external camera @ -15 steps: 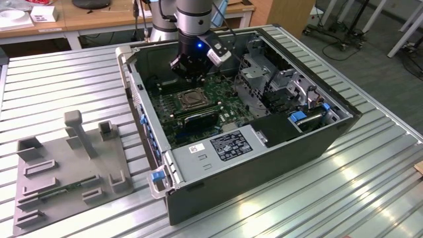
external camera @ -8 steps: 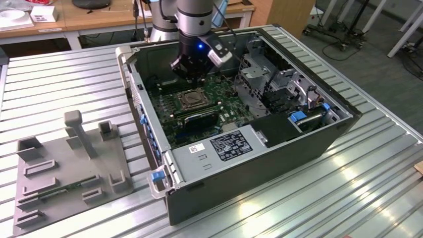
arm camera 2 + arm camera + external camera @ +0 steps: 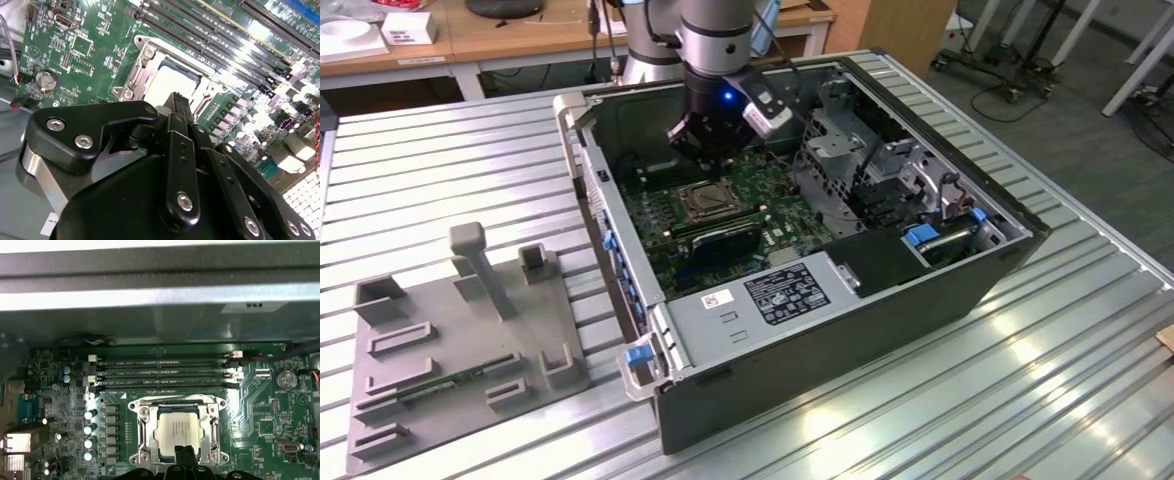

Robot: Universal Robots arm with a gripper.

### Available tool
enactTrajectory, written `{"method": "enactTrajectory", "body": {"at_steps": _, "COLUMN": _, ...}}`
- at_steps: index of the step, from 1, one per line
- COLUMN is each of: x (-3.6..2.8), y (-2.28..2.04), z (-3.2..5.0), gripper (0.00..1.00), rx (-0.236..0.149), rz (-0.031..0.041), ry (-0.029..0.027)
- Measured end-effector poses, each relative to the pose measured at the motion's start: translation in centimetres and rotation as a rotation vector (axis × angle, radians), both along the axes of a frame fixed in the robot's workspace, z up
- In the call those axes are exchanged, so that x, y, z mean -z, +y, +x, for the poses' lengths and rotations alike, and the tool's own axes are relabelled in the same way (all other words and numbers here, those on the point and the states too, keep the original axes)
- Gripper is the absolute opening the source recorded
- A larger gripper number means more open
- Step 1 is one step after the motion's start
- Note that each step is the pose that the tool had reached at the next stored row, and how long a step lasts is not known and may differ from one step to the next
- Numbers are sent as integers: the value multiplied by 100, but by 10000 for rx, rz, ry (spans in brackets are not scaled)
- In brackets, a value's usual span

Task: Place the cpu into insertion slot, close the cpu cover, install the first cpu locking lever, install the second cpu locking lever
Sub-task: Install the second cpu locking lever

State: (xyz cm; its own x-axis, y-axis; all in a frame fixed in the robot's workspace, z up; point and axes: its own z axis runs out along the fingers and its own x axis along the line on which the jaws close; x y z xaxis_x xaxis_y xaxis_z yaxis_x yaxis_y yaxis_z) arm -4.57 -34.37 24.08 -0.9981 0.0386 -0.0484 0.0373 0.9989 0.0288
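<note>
First wrist view: silver-grey cpu (image 3: 178, 430) inside silvery-rimmed insertion slot (image 3: 141, 431).

No print can be made out. In the exterior view, a black label (image 3: 787, 293) and a small white sticker (image 3: 719, 299) sit on the grey metal panel near the frame's middle, their marks too small to read. The chip (image 3: 178, 430) bears faint, unreadable print in the first wrist view.

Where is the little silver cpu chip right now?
The cpu sits in the insertion slot on the green motherboard, beside the long memory slots, with the gripper at its edge.
</note>
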Motion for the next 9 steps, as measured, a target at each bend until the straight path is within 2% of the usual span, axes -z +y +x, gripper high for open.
{"method": "enactTrajectory", "body": {"at_steps": 3, "x": 0, "y": -38, "z": 1, "gripper": 11, "rx": 1, "rz": -1, "ry": 1}}
{"method": "enactTrajectory", "body": {"at_steps": 9, "x": -1, "y": -150, "z": 1, "gripper": 11, "rx": 2, "rz": -1, "ry": 1}}
